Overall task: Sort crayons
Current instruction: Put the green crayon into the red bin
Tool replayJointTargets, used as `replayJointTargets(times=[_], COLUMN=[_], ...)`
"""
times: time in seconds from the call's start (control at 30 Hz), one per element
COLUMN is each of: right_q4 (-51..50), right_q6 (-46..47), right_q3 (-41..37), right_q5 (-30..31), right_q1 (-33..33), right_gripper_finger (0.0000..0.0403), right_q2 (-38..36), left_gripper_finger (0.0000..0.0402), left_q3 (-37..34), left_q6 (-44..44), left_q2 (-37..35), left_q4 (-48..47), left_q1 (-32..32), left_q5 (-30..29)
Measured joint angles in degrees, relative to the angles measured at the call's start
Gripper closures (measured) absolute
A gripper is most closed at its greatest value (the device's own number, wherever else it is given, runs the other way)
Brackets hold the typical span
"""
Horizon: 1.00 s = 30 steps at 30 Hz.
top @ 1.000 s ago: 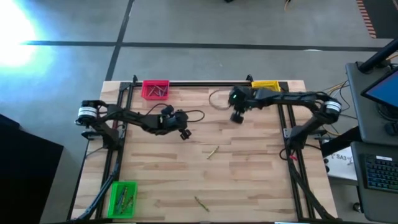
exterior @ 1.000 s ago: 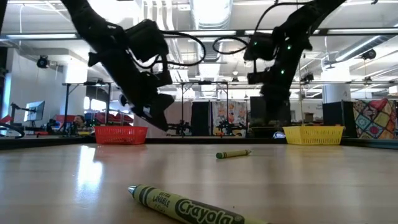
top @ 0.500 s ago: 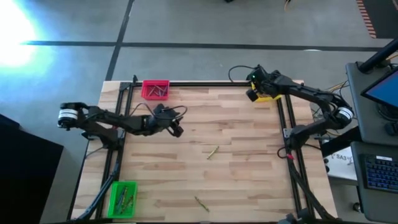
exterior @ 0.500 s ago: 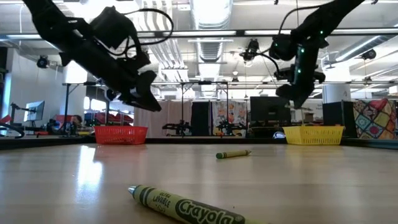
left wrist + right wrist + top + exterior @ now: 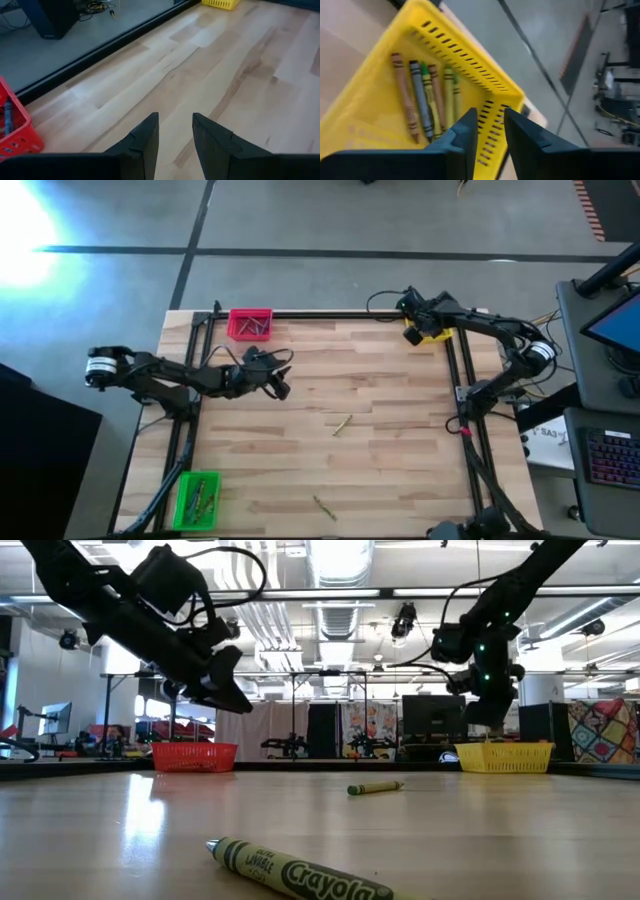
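Trouble here is mostly a bad drop or a sloppy next pick, I'd say. The right gripper (image 5: 412, 319) hangs over the yellow slotted plastic bin (image 5: 430, 320) at about 1 o'clock on the light wooden table (image 5: 400, 440). Its fingers are a narrow gap apart with nothing visible between them, and several thin paper-wrapped crayons (image 5: 422, 100) lie side by side in the bin below.

The left gripper (image 5: 280, 385) floats above bare wood at about 10 o'clock, jaws slightly parted and empty, near the red plastic basket (image 5: 250, 323) at 11 o'clock.

Two loose olive-yellow crayons are left: one (image 5: 342, 423) near the middle of the table, another (image 5: 324, 506) at 6 o'clock by the near edge. The green plastic bin (image 5: 197, 497) sits at 7 o'clock.

Risks as I see it: those sticks are thin and round, so a slightly off-centre pinch could roll one away. The 6 o'clock one could go off the edge. And with similar-looking colours, one could land in the wrong bin.
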Motion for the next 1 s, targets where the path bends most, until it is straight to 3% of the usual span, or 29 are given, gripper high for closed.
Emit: replayJointTargets(times=[0.1, 0.2, 0.37, 0.7, 0.83, 1.0], right_q4=[0.0, -0.1, 1.8, 6.3, 7.2, 8.5], right_q6=[1.4, 1.4, 1.3, 8.8, 14.9, 18.6], right_q3=[0.0, 0.0, 0.0, 0.7, 0.5, 0.2], right_q5=[-4.6, -14.2, -27.0, -27.3, -27.4, -26.9], right_q1=[0.5, 2.2, 7.9, 28.6, 38.2, 47.5], right_gripper_finger=[0.0304, 0.0302, 0.0307, 0.0307, 0.0307, 0.0307], right_q2=[-0.2, -1.4, -2.8, -3.4, -2.5, -0.5], left_gripper_finger=[0.0299, 0.0299, 0.0299, 0.0299, 0.03, 0.0303], left_q3=[0.0, 0.0, 0.0, 0.4, 1.5, 3.0], left_q6=[0.0, 0.0, 1.2, -1.8, -3.3, 1.3], left_q2=[0.2, -0.1, -0.1, 5.9, 8.2, 6.6], left_q4=[0.0, 0.2, 3.2, 2.9, 2.9, 6.6], left_q1=[0.0, 0.0, 0.0, 0.0, 0.0, -0.5], left_q5=[-1.6, -4.1, -14.6, -14.7, -7.4, -1.8])
